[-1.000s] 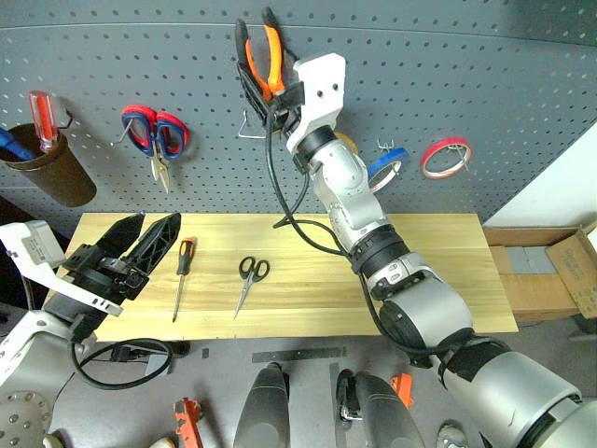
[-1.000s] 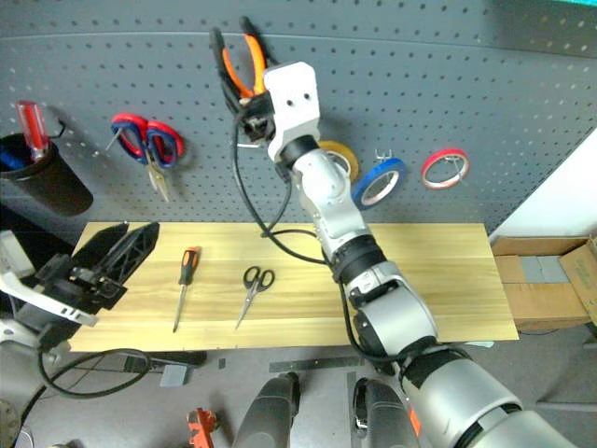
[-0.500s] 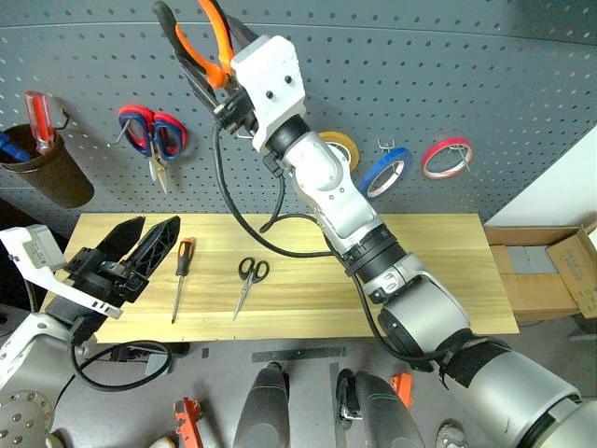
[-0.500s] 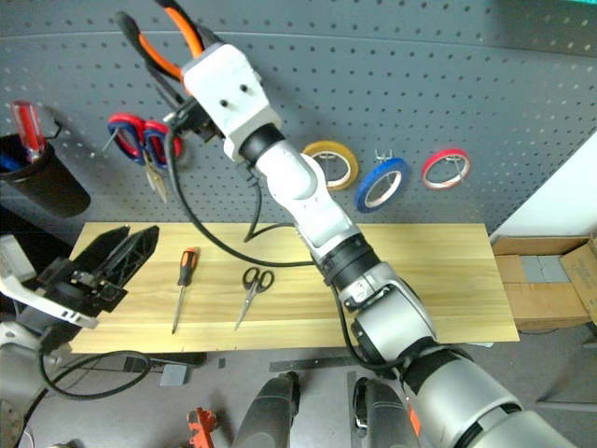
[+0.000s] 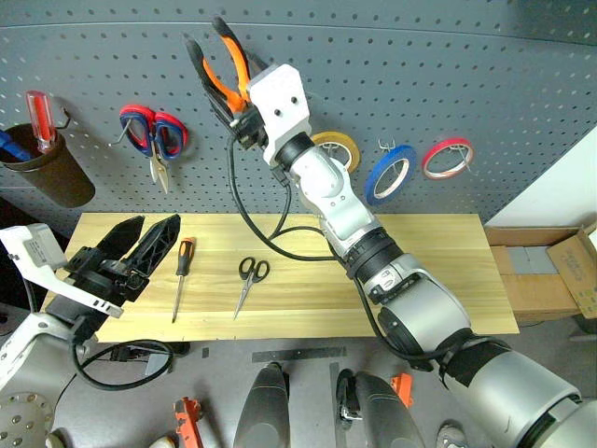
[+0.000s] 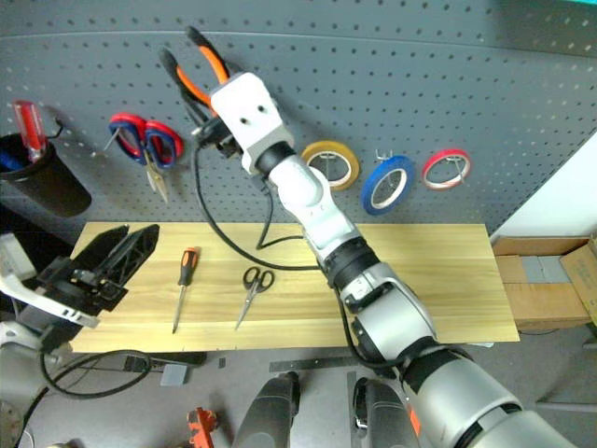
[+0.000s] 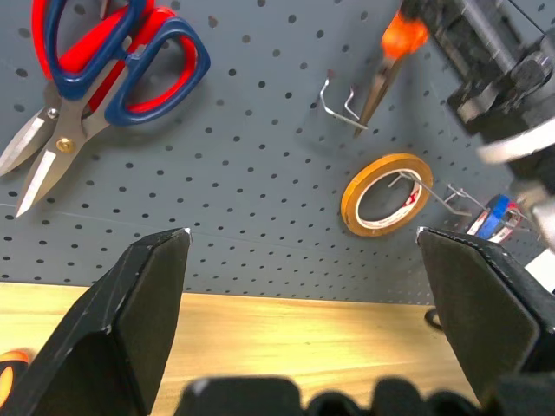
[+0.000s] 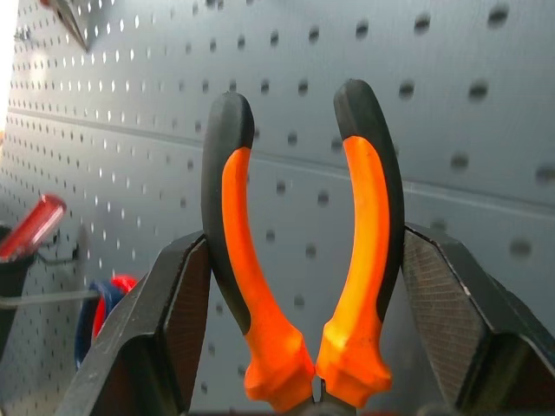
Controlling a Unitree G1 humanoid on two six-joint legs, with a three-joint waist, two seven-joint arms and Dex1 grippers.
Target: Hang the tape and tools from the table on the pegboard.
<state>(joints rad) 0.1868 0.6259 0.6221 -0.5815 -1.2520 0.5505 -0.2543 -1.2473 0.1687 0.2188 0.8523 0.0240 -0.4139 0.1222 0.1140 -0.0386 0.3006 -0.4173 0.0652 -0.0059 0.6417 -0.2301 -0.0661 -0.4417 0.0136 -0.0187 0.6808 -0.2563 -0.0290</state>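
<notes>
My right gripper (image 5: pixel 241 119) is shut on the orange-and-black-handled pliers (image 5: pixel 220 63) and holds them high against the dark pegboard (image 5: pixel 485 75), handles up. In the right wrist view both fingers (image 8: pixel 178 334) press on the handles of the pliers (image 8: pixel 251 286). The blue tape (image 5: pixel 387 174) hangs on a pegboard hook. A slim orange-and-black screwdriver (image 5: pixel 180 276) and small black scissors (image 5: pixel 248 281) lie on the wooden table (image 5: pixel 429 271). At the table's left end my left gripper (image 5: pixel 140 245) stands open and empty.
A yellow roll (image 5: pixel 338 147) and a red roll (image 5: pixel 445 157) hang beside the blue tape. Red-and-blue scissors (image 5: pixel 154 136) hang at the left, next to a brown cup (image 5: pixel 48 175) with a red-handled screwdriver (image 5: pixel 42 112). A bare hook (image 7: pixel 338 100) sits by the pliers' nose.
My right gripper swung the pliers left along the pegboard, then partway back right, ending left of where it began and tilted. The left arm stayed still.
</notes>
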